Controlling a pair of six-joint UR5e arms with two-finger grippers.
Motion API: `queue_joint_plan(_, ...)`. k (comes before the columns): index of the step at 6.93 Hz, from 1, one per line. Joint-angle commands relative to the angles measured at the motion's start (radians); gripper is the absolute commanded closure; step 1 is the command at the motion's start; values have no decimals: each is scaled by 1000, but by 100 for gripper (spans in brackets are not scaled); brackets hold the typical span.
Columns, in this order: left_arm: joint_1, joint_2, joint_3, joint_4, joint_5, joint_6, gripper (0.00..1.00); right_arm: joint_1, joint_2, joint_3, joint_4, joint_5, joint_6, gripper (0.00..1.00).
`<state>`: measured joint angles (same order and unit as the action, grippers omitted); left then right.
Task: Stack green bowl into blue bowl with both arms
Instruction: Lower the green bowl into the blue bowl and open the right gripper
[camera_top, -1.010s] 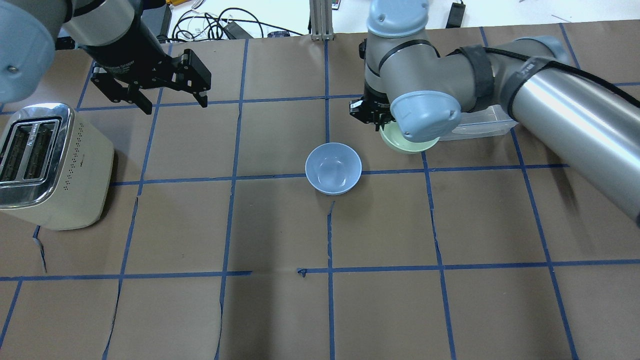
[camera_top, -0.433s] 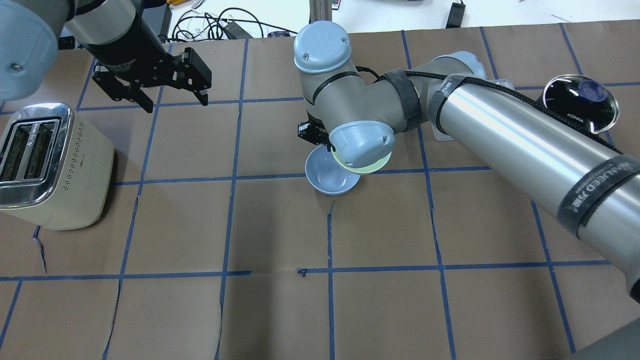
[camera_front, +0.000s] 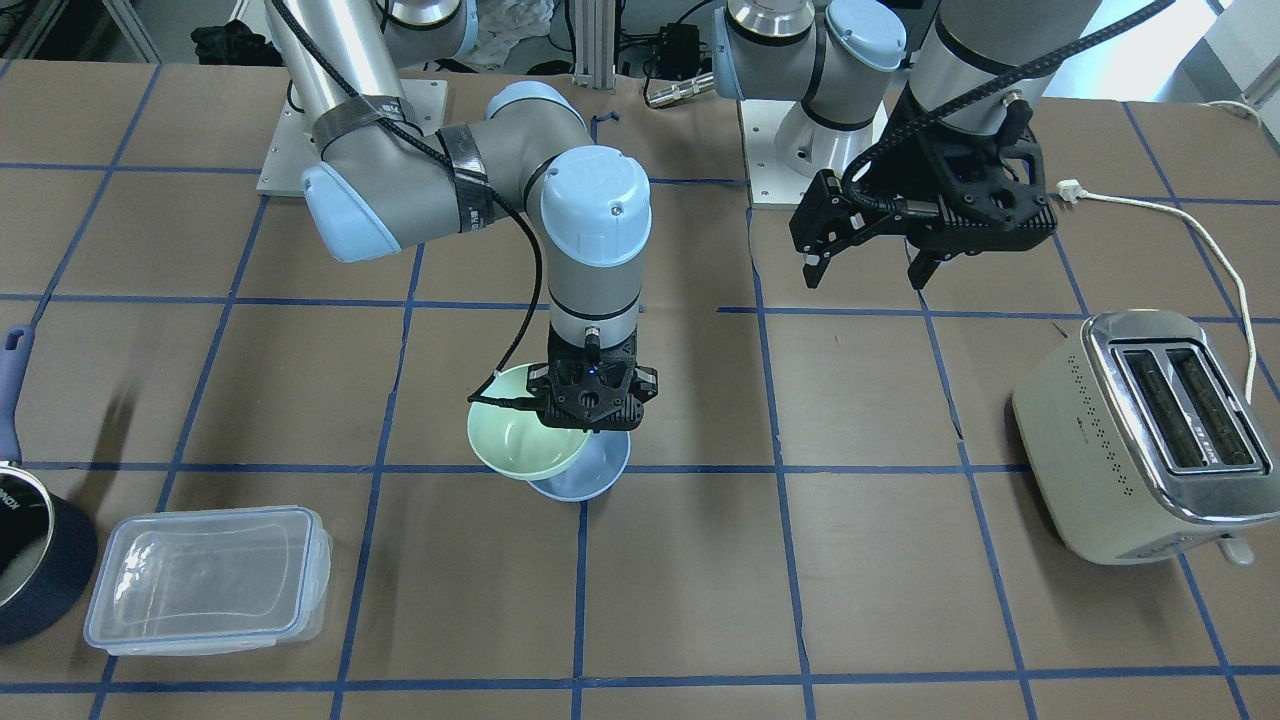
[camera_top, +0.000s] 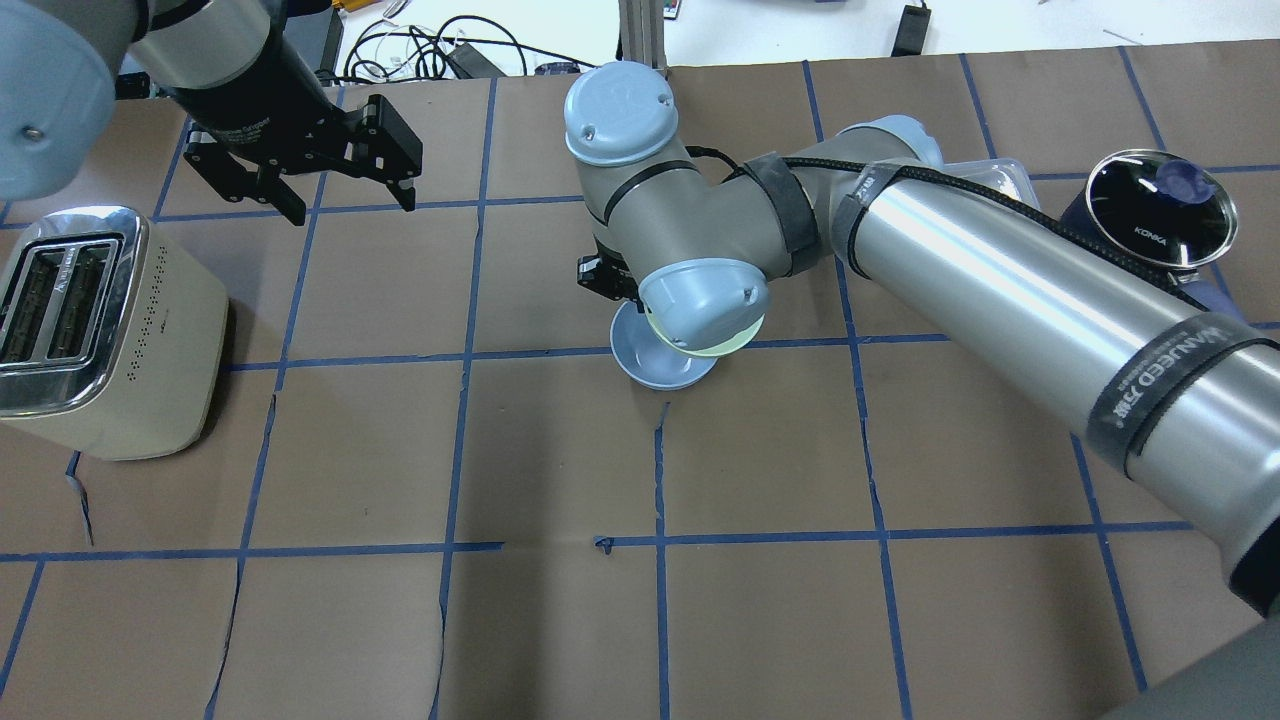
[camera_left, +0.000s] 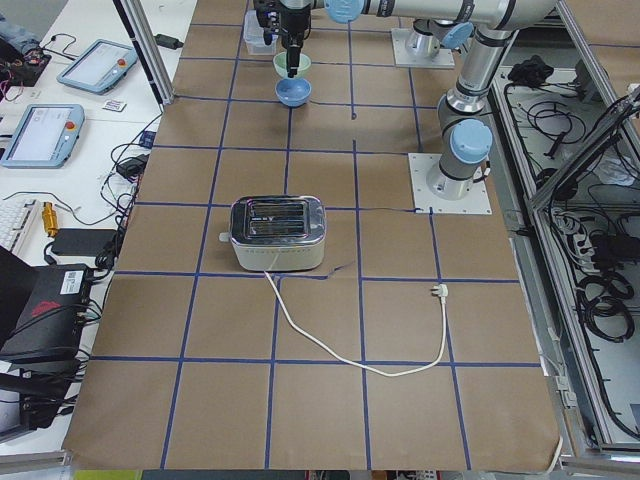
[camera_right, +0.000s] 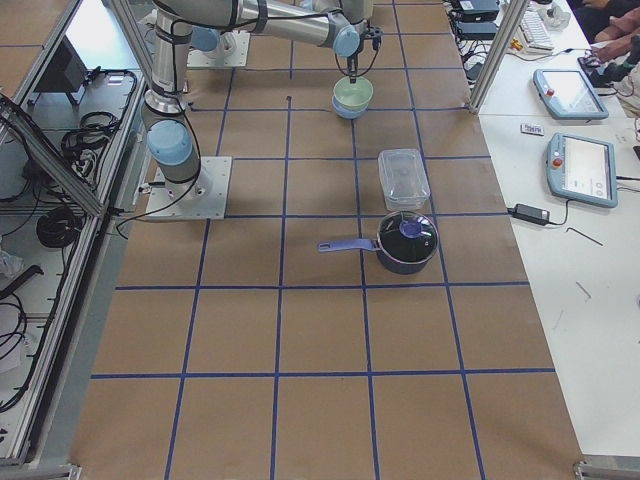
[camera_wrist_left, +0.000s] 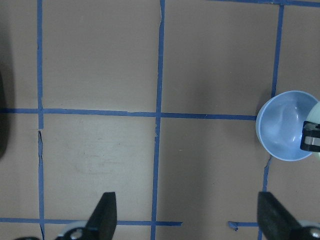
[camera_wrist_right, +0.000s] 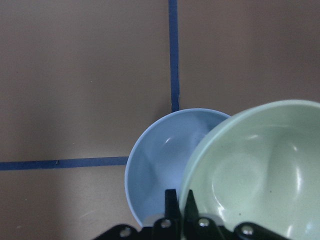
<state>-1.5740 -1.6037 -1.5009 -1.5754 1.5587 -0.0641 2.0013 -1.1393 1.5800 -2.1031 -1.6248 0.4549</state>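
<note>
Two fingers of the right gripper were clamped on the rim of the green bowl, one inside the wall and one outside. The bowl hung upright and clear of the table. It overlapped the blue bowl but was not centred over it. The blue bowl stood on the paper, at a crossing of the blue tape lines. In the overhead view the right arm's wrist hid most of the green bowl and part of the blue one.

The left gripper was spread wide and held nothing. It hovered above the table, well apart from both bowls and near the cream toaster. The toaster's cord lay loose on the table with its plug free.

On the right arm's side lay a clear plastic container and, beside it, a dark saucepan with a glass lid. The lid read "KONKA". A black strap on the right arm bore white lettering that was only partly legible.
</note>
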Motion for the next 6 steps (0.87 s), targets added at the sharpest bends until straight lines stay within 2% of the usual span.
queue_joint_plan(1,-3,-7,1,3,0,0,0,27,26,0,-14,0,2,100)
queue_joint_plan(3,-3,-1,4,2,1,0,0,36,43,0,-32,2,30,100)
queue_joint_plan(4,-1,-7,5,3,1,0,0,36,43,1,-34,0,28,93)
queue_joint_plan(5,-1,-2,2,2,1,1,0,36,49,2,-84,0,22,40)
queue_joint_plan(6,0,-2,4,3,1,0,0,34,50,2,-156,2,24,0)
